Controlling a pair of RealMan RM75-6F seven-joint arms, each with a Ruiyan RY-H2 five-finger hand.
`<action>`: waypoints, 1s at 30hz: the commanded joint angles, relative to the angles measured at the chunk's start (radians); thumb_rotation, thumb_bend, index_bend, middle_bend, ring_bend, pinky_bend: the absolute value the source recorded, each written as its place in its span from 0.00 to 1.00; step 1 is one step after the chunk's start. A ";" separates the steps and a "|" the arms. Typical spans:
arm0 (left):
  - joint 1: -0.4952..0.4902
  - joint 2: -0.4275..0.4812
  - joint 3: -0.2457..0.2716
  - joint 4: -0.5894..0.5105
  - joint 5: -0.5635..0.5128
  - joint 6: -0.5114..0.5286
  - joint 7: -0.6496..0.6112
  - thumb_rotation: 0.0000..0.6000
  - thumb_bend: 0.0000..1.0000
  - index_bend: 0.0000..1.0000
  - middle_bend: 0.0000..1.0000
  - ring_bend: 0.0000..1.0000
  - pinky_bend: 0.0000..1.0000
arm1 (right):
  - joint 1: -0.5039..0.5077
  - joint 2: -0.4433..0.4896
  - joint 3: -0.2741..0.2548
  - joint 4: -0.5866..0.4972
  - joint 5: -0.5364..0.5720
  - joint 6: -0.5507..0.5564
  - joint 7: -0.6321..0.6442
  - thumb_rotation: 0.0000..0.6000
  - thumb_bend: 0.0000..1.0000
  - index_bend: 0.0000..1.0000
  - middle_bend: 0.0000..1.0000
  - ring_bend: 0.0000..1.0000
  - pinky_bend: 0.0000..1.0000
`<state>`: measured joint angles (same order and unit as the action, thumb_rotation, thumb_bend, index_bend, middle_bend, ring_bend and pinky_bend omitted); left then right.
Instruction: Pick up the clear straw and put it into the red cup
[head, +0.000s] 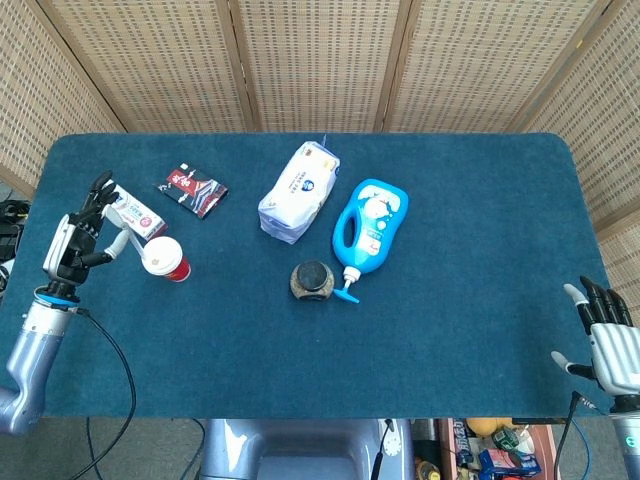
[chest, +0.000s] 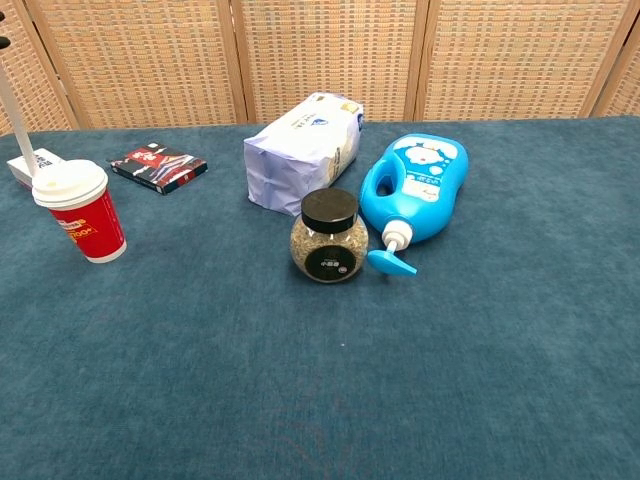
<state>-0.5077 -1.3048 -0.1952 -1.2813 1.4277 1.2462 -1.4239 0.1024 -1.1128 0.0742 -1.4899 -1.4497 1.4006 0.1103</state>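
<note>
Clear straw (chest: 18, 125) pinched in left hand (head: 78, 235), leaning in toward white lid of red cup (chest: 80, 212); we judge tip at lid edge, not yet seated, so hold kept for guidance. We see jar (chest: 328, 237), blue bottle (chest: 412, 190) close together. Right hand (head: 610, 335) spread, idle at table edge.

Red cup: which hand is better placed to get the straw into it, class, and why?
Left. The left hand holds the clear straw right beside the red cup; the right hand sits at the table's right edge, holding nothing.
</note>
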 joint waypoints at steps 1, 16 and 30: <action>-0.004 -0.010 -0.005 0.011 0.001 -0.007 -0.004 1.00 0.43 0.60 0.00 0.00 0.00 | 0.000 -0.001 0.000 0.001 0.000 -0.001 0.000 1.00 0.00 0.00 0.00 0.00 0.00; -0.006 -0.026 -0.004 0.011 0.022 -0.022 -0.032 1.00 0.43 0.60 0.00 0.00 0.00 | 0.004 -0.001 0.001 0.006 0.008 -0.012 0.005 1.00 0.00 0.00 0.00 0.00 0.00; 0.001 -0.042 0.000 0.046 0.028 -0.023 -0.059 1.00 0.43 0.60 0.00 0.00 0.00 | 0.004 -0.003 0.001 0.008 0.009 -0.012 0.005 1.00 0.00 0.00 0.00 0.00 0.00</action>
<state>-0.5076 -1.3462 -0.1964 -1.2364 1.4550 1.2231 -1.4812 0.1065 -1.1160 0.0757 -1.4817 -1.4406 1.3888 0.1152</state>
